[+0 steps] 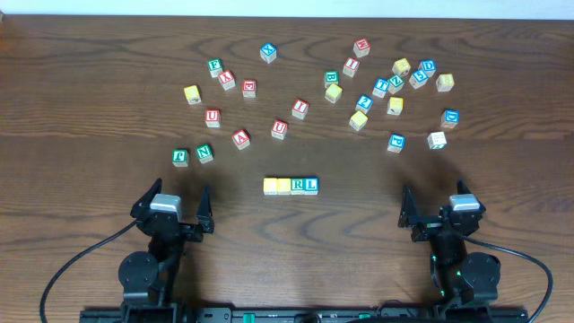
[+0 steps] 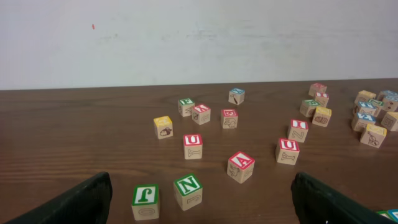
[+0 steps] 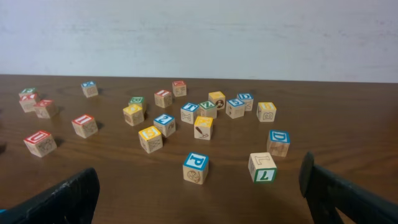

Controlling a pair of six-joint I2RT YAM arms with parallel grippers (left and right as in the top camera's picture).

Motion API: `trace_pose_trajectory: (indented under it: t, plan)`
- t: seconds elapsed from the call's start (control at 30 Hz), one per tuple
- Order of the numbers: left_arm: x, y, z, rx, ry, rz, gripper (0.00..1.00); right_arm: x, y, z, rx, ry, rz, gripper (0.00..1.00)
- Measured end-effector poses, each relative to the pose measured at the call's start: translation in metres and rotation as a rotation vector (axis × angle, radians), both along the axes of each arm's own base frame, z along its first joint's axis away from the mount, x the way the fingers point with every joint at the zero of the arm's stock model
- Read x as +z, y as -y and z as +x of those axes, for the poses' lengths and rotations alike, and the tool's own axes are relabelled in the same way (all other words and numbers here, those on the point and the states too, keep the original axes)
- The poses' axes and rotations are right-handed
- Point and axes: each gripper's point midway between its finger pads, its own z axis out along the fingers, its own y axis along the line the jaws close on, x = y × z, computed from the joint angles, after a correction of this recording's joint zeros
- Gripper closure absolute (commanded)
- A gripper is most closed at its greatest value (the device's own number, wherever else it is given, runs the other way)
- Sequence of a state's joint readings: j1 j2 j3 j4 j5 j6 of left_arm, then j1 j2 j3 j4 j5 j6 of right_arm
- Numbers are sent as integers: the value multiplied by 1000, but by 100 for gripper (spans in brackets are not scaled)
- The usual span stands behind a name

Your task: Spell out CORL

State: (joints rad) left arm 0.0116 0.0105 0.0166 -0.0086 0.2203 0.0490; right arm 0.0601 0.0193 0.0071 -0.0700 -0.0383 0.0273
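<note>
The surface [image 1: 90, 108] under me is dark brown with streaky wood grain. In the row, two yellow blocks [image 1: 271, 186] sit pale beside the green-edged R block [image 1: 298, 186] and the blue-edged L block [image 1: 310, 186]. My left end effector [image 1: 176, 197] is black (so is my right end effector [image 1: 441, 205]). The N block [image 2: 188, 190] is green and the A block [image 2: 240, 166] is red.

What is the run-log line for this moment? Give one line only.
left gripper open, empty | right gripper open, empty | block row: two yellow, R, L

Four-block row [image 1: 291, 186] mid-table, scattered blocks [image 1: 359, 120] behind.
</note>
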Motion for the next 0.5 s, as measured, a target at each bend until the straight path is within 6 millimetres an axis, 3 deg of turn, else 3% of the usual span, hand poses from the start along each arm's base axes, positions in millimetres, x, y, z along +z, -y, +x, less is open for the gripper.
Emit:
trace_pose_trajectory:
  t: [0.5]
  plan:
    - [0, 0, 0, 0, 0, 0, 9, 0, 0, 0, -1, -1, 11, 1]
